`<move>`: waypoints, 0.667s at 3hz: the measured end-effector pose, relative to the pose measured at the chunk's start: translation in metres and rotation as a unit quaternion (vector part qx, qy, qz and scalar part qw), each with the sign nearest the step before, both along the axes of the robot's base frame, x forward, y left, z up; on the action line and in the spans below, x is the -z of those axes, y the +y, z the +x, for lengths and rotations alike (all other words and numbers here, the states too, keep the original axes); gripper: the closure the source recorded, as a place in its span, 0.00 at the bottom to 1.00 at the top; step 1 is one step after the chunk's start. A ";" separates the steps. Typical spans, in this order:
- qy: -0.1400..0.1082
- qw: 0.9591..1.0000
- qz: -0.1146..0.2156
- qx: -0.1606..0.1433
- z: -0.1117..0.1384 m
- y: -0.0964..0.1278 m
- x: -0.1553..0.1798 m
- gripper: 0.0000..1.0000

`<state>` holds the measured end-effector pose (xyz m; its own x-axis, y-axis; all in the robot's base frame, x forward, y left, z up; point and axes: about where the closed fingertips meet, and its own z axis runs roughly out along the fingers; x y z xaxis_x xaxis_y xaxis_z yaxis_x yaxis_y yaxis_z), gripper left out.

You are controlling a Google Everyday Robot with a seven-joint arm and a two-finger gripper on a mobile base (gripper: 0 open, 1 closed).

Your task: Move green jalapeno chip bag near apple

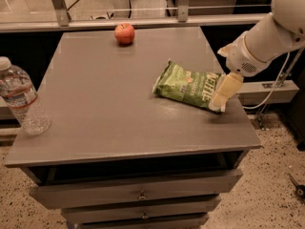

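Note:
The green jalapeno chip bag (186, 86) lies flat on the right side of the grey table (109, 104), its white lettering facing up. The small red apple (124, 33) sits at the far edge, left of the bag and well apart from it. My gripper (225, 90) comes in from the right on a white arm (271, 35). Its pale yellow finger hangs over the bag's right end, hiding that edge. I cannot tell whether it touches the bag.
A clear plastic water bottle (19, 98) stands upright at the table's left edge. Drawers (138, 192) sit under the tabletop. A metal rail (143, 22) runs behind the table. Speckled floor lies to the right.

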<state>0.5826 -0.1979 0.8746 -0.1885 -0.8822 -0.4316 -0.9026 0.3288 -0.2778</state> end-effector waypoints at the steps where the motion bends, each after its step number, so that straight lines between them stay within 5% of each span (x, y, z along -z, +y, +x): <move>1: 0.019 0.999 0.031 0.004 0.014 0.010 0.018 0.15; 2: 0.043 0.997 0.059 0.008 0.020 0.017 0.028 0.39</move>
